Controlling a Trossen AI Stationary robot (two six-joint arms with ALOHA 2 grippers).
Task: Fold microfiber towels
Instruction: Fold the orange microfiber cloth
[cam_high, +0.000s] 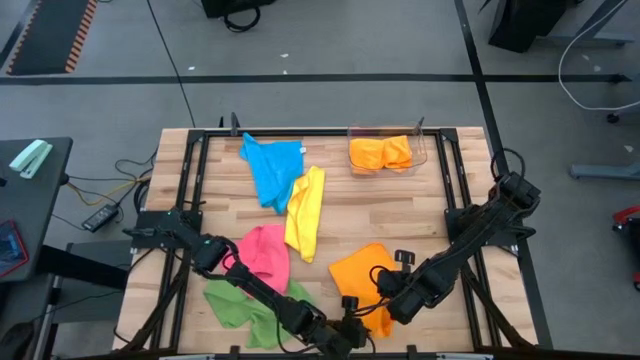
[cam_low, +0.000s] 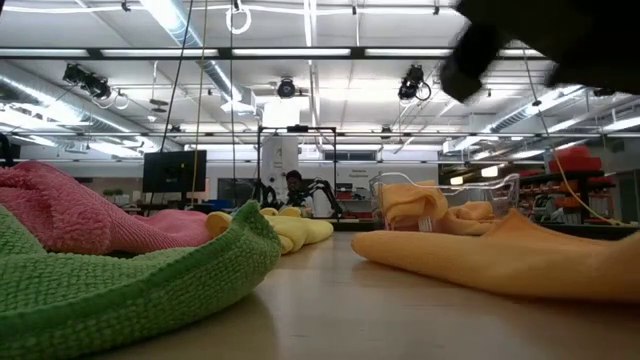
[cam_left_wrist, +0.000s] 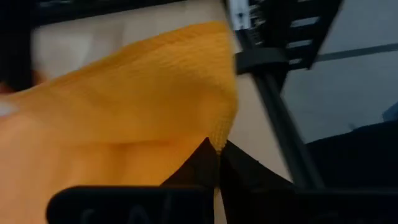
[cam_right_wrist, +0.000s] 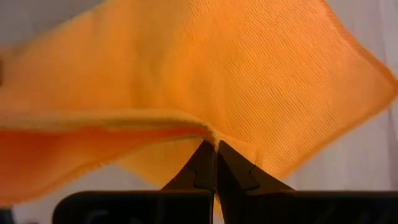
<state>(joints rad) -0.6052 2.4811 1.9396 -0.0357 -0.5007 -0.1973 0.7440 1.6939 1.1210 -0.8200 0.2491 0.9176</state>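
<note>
Two grippers: both pinch the same orange towel (cam_high: 362, 272), lower centre-right of the high view.
Orange towel: lies spread on the table (cam_high: 400, 205), one edge lifted and folded over in the right wrist view.
Left gripper (cam_high: 352, 330): at the bottom edge of the high view, jaws together on the towel's near corner; the left wrist view shows the cloth edge nipped between the tips.
Right gripper (cam_high: 388, 300): just right of the left one, jaws clamped on the towel's edge, seen pinched in the right wrist view.
Green towel (cam_high: 240, 303): crumpled, lower left, under the left arm.
Pink towel (cam_high: 265, 255): touching the green one, just above it.
Yellow towel (cam_high: 306, 212): centre, a long strip, touching the pink.
Blue towel (cam_high: 272, 168): upper centre, overlapping the yellow one's top.
Bin (cam_high: 421, 152): clear, upper right of the table, holding folded orange cloth (cam_high: 381, 153).
Background: in the low view, a person sits far behind the table.
</note>
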